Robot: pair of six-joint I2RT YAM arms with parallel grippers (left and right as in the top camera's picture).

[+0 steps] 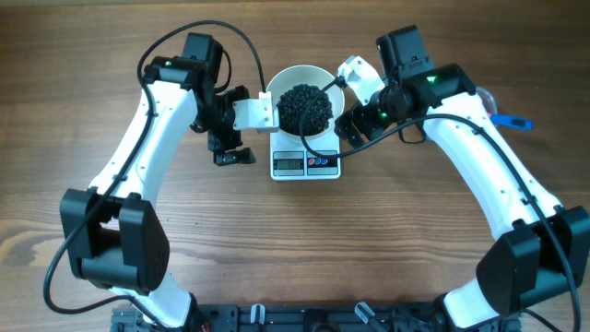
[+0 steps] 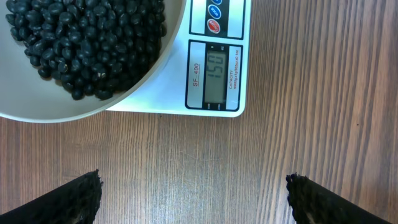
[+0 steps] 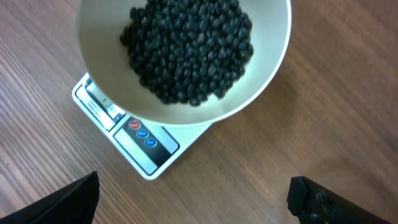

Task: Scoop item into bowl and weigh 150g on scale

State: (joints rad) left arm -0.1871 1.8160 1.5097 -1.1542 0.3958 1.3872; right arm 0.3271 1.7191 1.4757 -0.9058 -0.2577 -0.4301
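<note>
Wide-open left gripper (image 2: 193, 186) fingertips (image 2: 74, 199) hang empty above the table (image 2: 311, 93), and the right gripper (image 3: 194, 186) is equally wide. Beans (image 1: 305, 108) fill the bowl (image 1: 304, 74), which sits on the scale (image 1: 305, 164); its display (image 2: 216, 73) reads 150, a gripper on each side

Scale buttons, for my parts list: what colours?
One red, two blue buttons; clearest in right wrist view.

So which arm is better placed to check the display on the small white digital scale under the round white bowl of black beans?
Left, likely. The open left gripper squarely faces the scale's grey display; the right wrist sees it slanted beside the bowl.
</note>
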